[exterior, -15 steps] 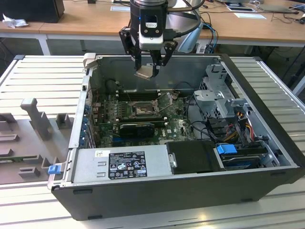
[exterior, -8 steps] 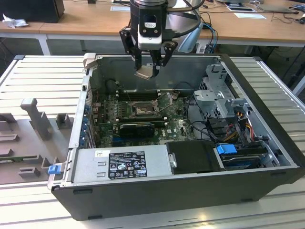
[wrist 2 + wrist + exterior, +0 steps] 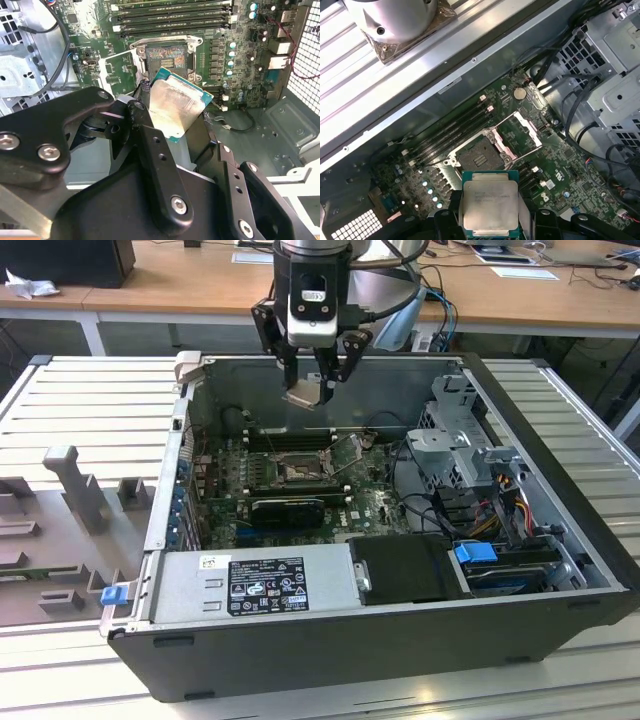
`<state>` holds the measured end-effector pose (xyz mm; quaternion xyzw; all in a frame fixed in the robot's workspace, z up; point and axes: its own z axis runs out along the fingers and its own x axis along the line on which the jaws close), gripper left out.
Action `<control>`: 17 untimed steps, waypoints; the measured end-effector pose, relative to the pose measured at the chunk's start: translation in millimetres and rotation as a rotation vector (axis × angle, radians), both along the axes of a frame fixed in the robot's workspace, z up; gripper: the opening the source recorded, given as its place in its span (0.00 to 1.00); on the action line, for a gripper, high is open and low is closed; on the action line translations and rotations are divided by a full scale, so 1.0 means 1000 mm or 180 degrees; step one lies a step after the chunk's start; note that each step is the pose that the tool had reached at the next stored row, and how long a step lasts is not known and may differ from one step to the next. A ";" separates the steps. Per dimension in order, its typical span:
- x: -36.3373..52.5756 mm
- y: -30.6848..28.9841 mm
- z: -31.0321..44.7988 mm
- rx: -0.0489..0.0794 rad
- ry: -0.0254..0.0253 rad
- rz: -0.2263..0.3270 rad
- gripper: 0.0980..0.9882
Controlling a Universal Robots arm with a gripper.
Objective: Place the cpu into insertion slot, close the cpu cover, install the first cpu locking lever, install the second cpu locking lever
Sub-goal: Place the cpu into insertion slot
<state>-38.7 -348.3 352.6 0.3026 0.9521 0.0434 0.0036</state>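
My gripper (image 3: pixel 312 390) hangs above the open computer case, shut on the cpu (image 3: pixel 303 394), a flat square chip with a pale silvery face and a green edge. Both wrist views show the cpu (image 3: pixel 176 107) (image 3: pixel 489 202) held between the black fingers (image 3: pixel 150 150). Below it on the green board lies the insertion slot (image 3: pixel 298 472) (image 3: pixel 167 56) (image 3: pixel 479 158), a dark-framed square socket standing uncovered. The cpu cover (image 3: pixel 521 135) (image 3: pixel 118 71) (image 3: pixel 350 452), a thin silver frame, is swung up and open beside the slot.
Long black memory sticks (image 3: pixel 170 12) run beside the slot. A grey power supply (image 3: pixel 255 585) fills the case's near side. Drive cages and cable bundles (image 3: pixel 480 490) crowd the exterior view's right. The case sits on a ribbed metal table (image 3: pixel 80 405), with grey fixtures (image 3: pixel 70 490) at the left.
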 end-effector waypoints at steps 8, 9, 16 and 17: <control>0.0000 0.0000 -0.0008 -0.0012 0.0000 -0.0429 0.48; 0.0000 0.0000 -0.0009 -0.0012 0.0001 -0.0466 0.48; 0.0001 0.0000 -0.0035 -0.0014 0.0002 -0.0575 0.48; 0.0001 0.0000 -0.0035 -0.0015 0.0002 -0.0582 0.48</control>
